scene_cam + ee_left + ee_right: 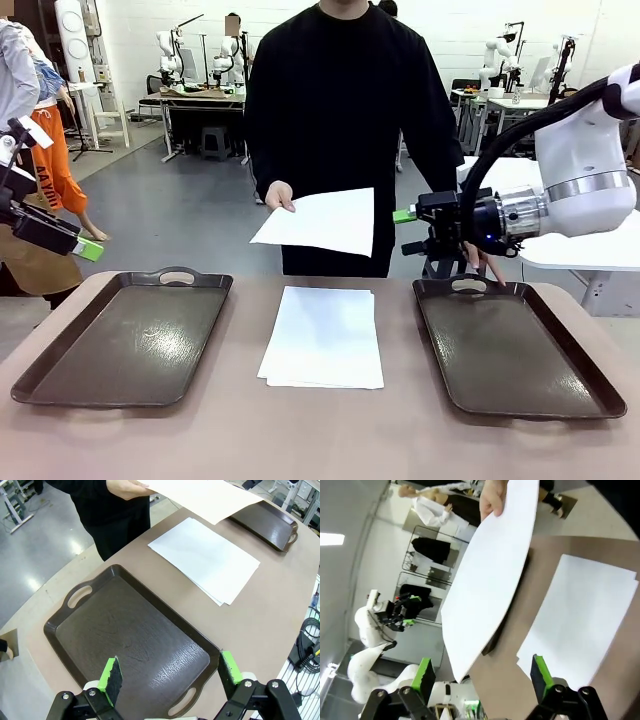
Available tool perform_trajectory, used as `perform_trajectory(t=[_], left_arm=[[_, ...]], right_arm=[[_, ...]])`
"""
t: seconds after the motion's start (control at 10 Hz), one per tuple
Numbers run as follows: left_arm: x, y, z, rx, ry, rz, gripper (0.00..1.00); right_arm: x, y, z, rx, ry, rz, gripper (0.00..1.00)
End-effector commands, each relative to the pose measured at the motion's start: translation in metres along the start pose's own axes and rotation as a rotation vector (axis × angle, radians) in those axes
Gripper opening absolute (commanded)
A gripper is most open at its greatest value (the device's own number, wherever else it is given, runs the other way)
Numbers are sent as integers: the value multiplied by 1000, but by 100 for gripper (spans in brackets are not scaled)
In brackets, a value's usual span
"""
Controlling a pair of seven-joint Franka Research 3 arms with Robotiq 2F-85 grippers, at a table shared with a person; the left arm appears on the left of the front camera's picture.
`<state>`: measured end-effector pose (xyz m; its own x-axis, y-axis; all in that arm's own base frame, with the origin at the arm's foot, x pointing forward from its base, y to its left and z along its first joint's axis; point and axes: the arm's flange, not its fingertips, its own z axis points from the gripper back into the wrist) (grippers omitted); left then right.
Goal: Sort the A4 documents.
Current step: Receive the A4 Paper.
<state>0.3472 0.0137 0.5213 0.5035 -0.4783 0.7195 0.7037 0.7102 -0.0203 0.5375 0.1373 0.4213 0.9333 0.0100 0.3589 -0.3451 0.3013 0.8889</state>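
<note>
The right hand [407,231] — jaws apart, like the left hand [170,672] by the left tray [54,626] — should meet the A4 sheet [320,220] the person holds above the stack [322,335] on the worktop [320,435] edge-on, level, and close only once the paper lies between its pads [540,672].

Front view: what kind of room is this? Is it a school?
Probably a robot lab or workshop, not a school. The robot's right gripper hovers at the far edge of the table, workbenches loaded with equipment stand behind, and the floor is bare grey.
</note>
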Motion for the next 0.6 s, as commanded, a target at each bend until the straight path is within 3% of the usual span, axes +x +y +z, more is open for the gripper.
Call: perform_trajectory(t=[0.0, 0.2, 0.5], left_arm=[[-1, 2, 0, -3, -12, -14, 100], [-1, 2, 0, -3, -12, -14, 100], [-1, 2, 0, -3, -12, -14, 100]], right_arm=[[20, -5, -20, 75, 10, -20, 100], [30, -10, -37, 115, 26, -28, 100], [44, -13, -53, 157, -39, -17, 100]])
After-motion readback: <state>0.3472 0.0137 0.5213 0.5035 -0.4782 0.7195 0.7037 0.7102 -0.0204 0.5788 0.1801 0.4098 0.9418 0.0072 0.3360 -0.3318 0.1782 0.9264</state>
